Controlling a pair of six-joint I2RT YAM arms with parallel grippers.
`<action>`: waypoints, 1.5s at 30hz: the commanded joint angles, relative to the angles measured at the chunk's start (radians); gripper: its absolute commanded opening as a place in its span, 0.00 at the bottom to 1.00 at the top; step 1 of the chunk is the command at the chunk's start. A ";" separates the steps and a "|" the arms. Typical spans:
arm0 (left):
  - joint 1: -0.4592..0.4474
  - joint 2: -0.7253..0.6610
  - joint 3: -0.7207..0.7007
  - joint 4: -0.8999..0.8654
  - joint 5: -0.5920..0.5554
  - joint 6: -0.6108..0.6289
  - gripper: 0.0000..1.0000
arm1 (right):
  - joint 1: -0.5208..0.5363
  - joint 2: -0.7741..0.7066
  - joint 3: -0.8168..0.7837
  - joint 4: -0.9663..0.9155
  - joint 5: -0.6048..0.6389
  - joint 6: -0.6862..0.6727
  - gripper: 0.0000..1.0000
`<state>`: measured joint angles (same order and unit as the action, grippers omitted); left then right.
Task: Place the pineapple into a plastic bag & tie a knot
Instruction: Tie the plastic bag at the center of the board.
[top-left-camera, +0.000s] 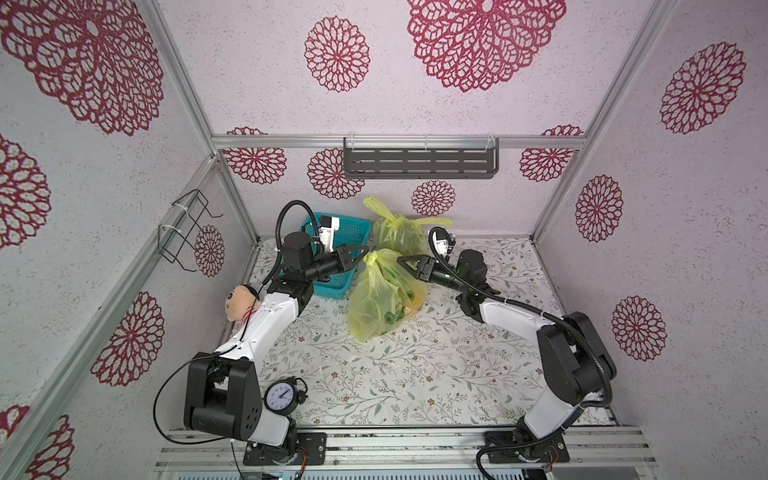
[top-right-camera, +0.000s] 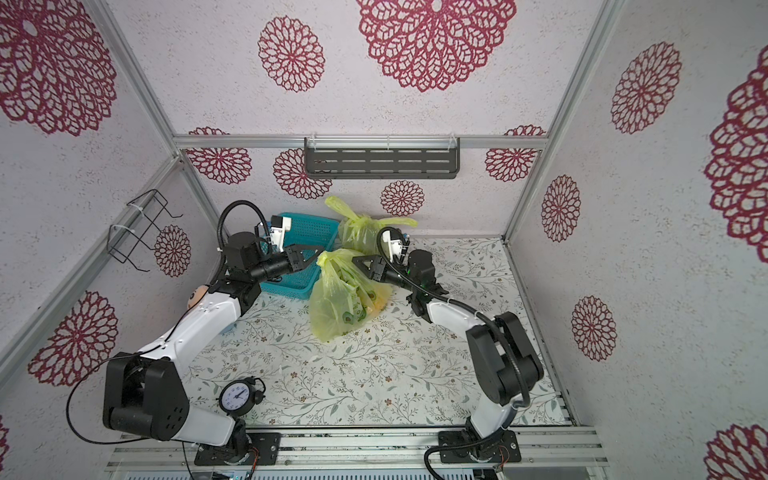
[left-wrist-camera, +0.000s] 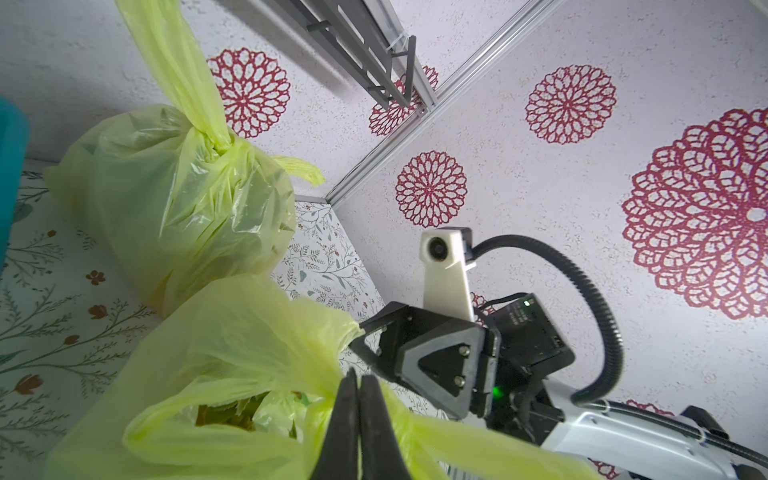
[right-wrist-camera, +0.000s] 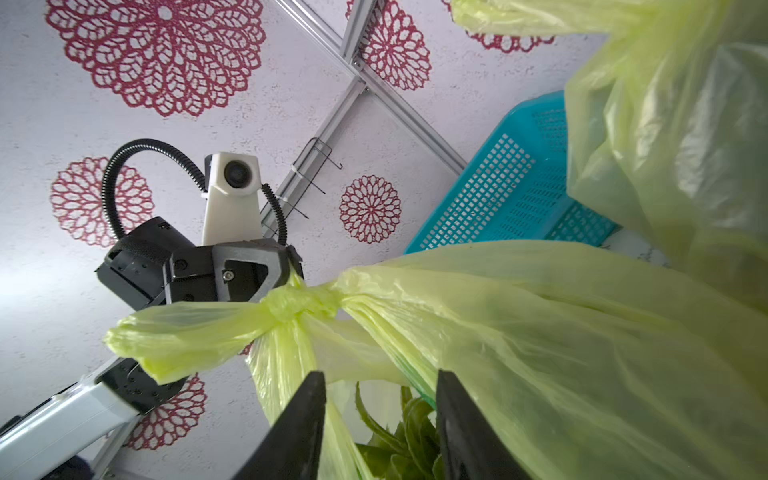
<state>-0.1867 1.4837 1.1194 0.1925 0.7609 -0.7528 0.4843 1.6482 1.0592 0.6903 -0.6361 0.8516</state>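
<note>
Atop the plastic bag (top-left-camera: 374, 303), left gripper (top-left-camera: 364, 250) is clamped beside the knot (right-wrist-camera: 299, 305); right gripper (top-left-camera: 401, 259) has fingers (right-wrist-camera: 299, 424) apart. Prob. best: tug gently w/ left to snug knot, w/o tearing it.

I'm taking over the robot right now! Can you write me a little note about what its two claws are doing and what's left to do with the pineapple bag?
Left gripper: shut on the bag, pinching a loose end next to the knot.
Right gripper: open, jaws to the right of the bag's neck, gripping nothing.
Things: the pineapple is inside the bag, which stands on the table beside the basket. The other bag, also tied, sits behind it.
Done: pineapple bagged, knot tied.
Left: probably a little more work on the knot, then letting go and drawing both arms away. Check first that the knot is snug.
</note>
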 joint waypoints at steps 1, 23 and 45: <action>0.006 -0.039 0.036 -0.011 -0.008 0.026 0.00 | 0.007 -0.095 0.053 -0.321 0.105 -0.173 0.51; -0.040 0.019 0.063 -0.001 -0.023 0.021 0.00 | 0.269 -0.128 0.442 -0.799 0.397 -0.313 0.78; -0.037 -0.079 0.081 -0.101 -0.105 0.094 0.00 | 0.248 -0.149 0.444 -0.859 0.595 -0.345 0.00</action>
<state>-0.2249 1.4754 1.1557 0.1127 0.7071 -0.7063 0.7624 1.5902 1.5097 -0.2016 -0.0902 0.5156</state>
